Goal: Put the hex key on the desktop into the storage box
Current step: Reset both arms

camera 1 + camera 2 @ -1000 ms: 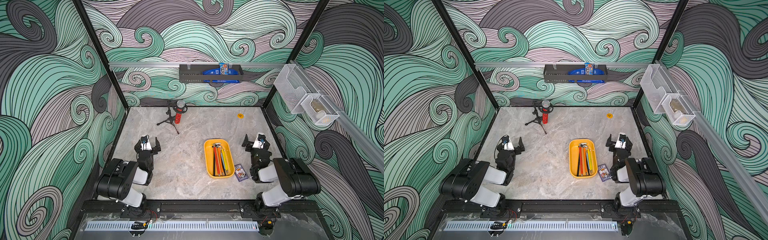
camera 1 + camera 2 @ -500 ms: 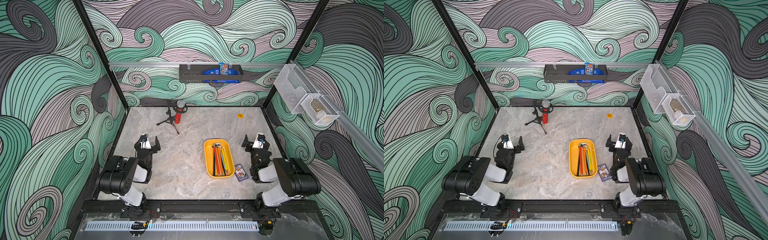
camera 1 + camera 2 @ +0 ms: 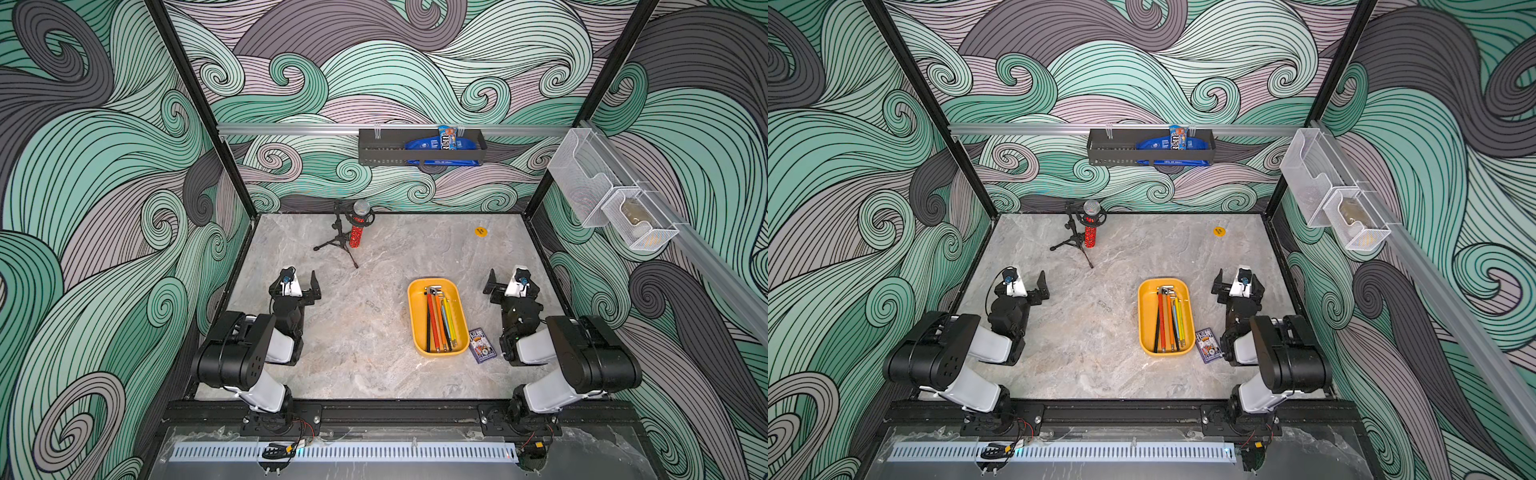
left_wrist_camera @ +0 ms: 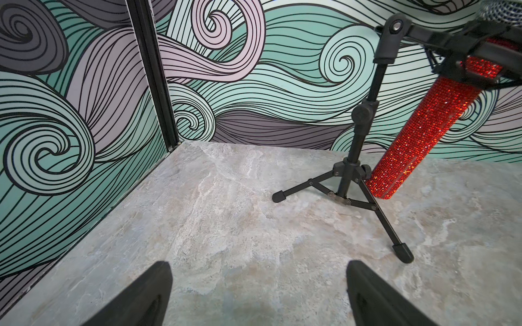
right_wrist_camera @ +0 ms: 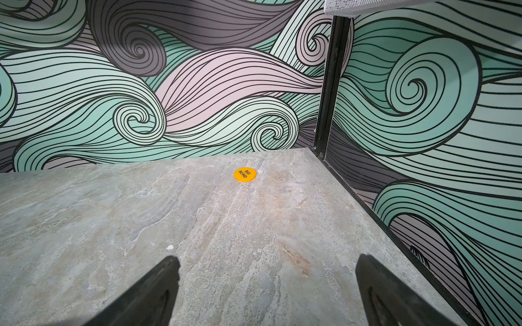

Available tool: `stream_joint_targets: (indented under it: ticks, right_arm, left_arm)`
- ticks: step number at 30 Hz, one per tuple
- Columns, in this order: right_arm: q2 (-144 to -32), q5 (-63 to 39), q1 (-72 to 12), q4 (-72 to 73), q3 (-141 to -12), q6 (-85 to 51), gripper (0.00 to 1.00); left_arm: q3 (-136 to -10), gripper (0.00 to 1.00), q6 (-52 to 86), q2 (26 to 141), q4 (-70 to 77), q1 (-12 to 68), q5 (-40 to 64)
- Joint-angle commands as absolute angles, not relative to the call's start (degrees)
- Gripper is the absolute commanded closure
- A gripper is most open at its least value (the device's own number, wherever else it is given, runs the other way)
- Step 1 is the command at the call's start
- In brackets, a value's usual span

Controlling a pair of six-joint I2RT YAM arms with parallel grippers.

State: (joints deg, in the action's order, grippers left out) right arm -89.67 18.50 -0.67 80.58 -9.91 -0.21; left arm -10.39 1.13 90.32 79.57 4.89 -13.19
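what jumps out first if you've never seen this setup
The bright yellow storage box sits right of centre on the grey desktop, with a bundle of coloured hex keys lying in it. Next comes the red glittery microphone on its black tripod near the back wall, all against loud teal-and-grey swirl wallpaper.

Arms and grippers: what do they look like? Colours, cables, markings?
The left arm and right arm have black cylindrical joint housings, white link shells, red and black wires at the bases. The left gripper and right gripper have black tapered fingers and a white camera block at the wrist. No markings legible.
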Motion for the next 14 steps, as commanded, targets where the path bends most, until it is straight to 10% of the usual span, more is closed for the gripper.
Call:
stream_joint_targets:
  ticks: [1,14]
  right_arm:
    - [-89.21,18.1,-0.52,80.73,-10.81,-0.61,0.0]
    - [-89.03,15.49,0.77,79.95,-11.07,-1.32,0.0]
  left_arm:
    - [-11.87,0.01,1.93,90.8,80.17,4.44,-12.13]
    - [-11.52,0.01,2.02,90.56,80.59,4.36,-12.04]
